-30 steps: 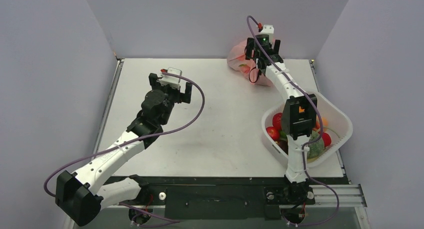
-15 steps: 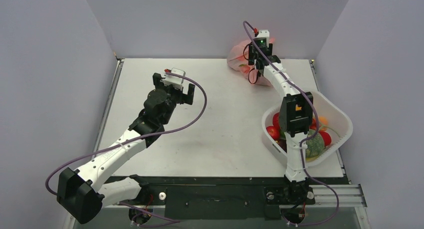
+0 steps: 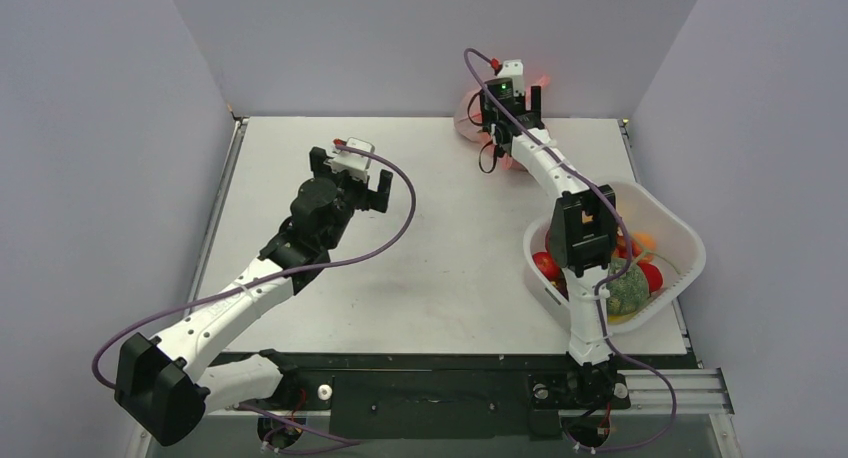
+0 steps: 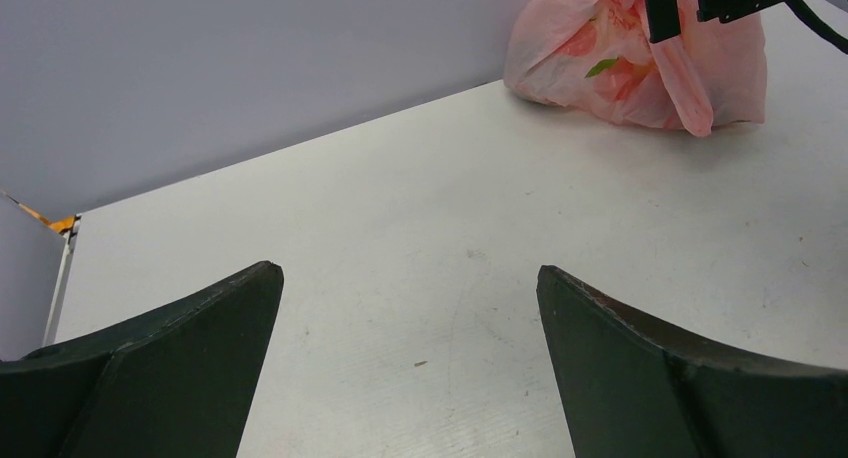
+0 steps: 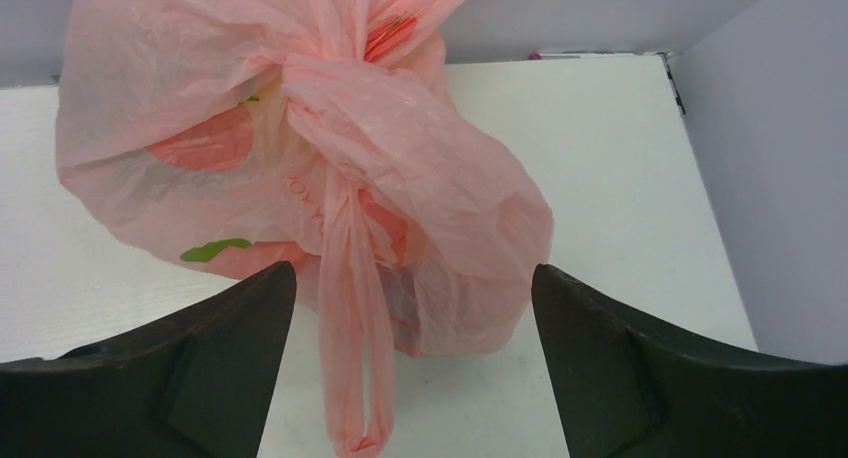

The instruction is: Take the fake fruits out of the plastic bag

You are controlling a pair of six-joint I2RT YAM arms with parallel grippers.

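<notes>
R gripper (image 5: 412,273) hovers over pink bag (image 5: 430,178), which sits beyond the basket (image 3: 672,228), a bit to its left. Jaws wide apart, nothing held. L gripper (image 4: 408,269) is well left of basket, spread wide, empty. Printed fruits show red on plastic. Risk: bag top looks twisted shut, so pinching thin film may lift whole bag w/ fruits inside, or tear it.

left pincer (image 4: 407,271) spread wide over table (image 4: 400,198); plastic bag (image 4: 610,68) far right.

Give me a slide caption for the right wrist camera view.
The right arm's black fingers spread before a crinkly translucent pink plastic bag on the white table.
</notes>
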